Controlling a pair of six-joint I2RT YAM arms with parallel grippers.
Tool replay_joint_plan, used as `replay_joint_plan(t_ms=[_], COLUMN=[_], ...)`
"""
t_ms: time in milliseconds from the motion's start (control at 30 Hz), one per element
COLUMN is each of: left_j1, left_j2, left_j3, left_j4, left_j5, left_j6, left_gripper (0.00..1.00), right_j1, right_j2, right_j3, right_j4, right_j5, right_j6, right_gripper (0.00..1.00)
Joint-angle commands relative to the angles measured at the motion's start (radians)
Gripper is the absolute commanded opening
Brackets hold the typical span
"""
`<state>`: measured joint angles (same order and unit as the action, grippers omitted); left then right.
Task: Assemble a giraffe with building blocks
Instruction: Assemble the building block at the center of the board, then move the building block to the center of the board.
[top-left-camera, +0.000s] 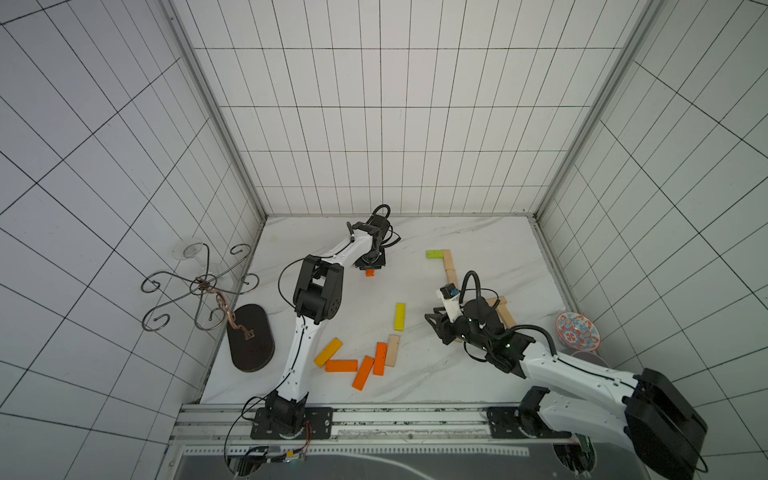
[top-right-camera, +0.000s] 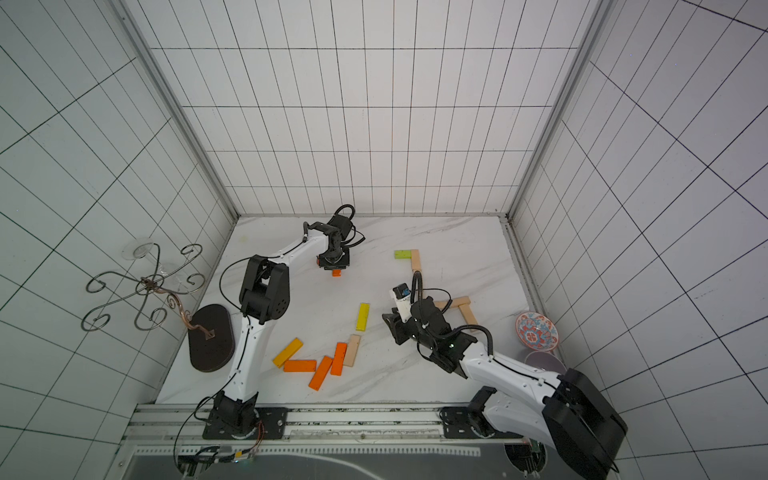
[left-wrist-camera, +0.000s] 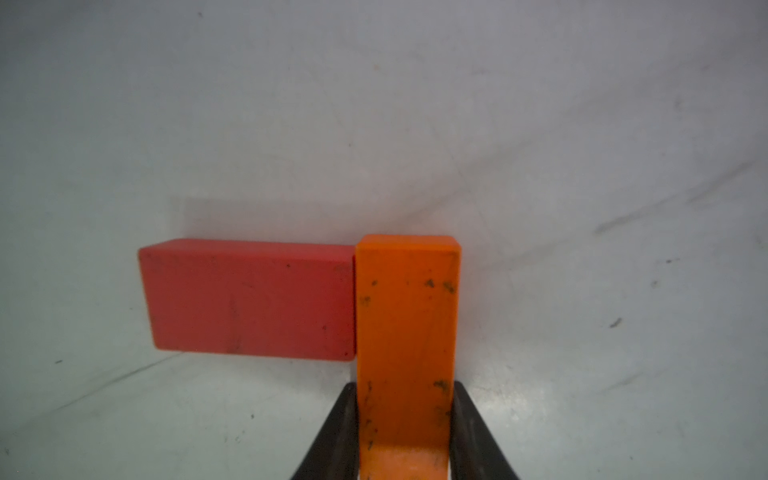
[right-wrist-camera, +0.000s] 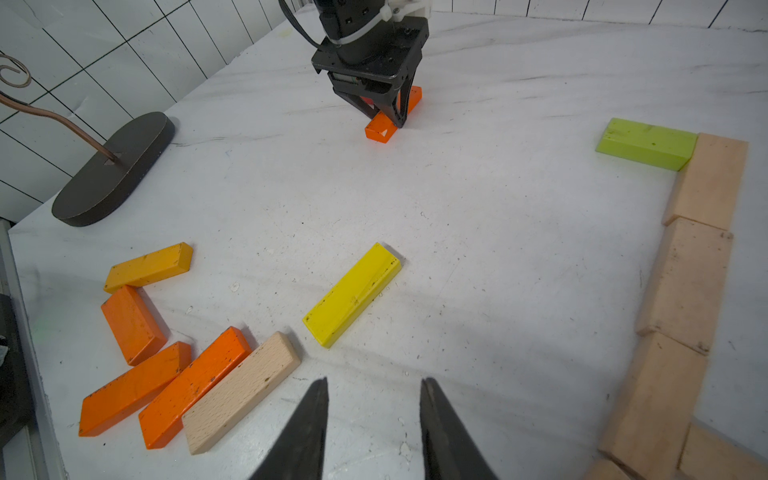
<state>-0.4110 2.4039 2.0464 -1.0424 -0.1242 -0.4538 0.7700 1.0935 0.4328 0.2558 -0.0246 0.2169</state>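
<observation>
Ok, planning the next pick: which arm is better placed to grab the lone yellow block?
Right. The right gripper is empty, jaws apart, pointing at the yellow block just ahead. The left gripper is closed on an orange block beside the red block, farther away.

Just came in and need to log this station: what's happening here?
The left gripper is shut on an orange block, its side touching the end of a red block. The right gripper hangs open and empty, near a yellow block. A green block sits at the end of a row of plain wooden blocks.
</observation>
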Motion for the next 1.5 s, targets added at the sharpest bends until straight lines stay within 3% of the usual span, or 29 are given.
replay_joint_plan(t_ms=[0,133,633,1133,1467], left_j1=[0.008,0.008,0.006,-0.024,-0.199], left_j2=[-0.002,-0.007,-0.095,-0.577,-0.747], left_j3=[-0.038,-0.043,-0.075,-0.363,-0.540], left_j4=[-0.015,-0.015,-0.011,0.010,0.062], left_j5=[0.001,0.002,-0.010,-0.055,-0.028], left_j6=[-0.019,-0.019,-0.013,0.054,0.031], left_gripper=[0.32,0.33,0.51,0.54,0.54], right_j1=[-0.011,-0.011,-0.011,-0.010,-0.008], right_j2=[0.003,0.002,-0.010,-0.125,-0.291], right_j3=[0.018,0.018,0.021,0.046,0.003], right_j4=[0.026,0.026,0.012,-0.088,-0.193], right_j5=[-0.015,-0.015,-0.012,0.050,0.119], right_j6=[0.009,0.010,0.022,0.042,0.066], right_gripper=[0.38,0.38,0.38,0.38,0.38])
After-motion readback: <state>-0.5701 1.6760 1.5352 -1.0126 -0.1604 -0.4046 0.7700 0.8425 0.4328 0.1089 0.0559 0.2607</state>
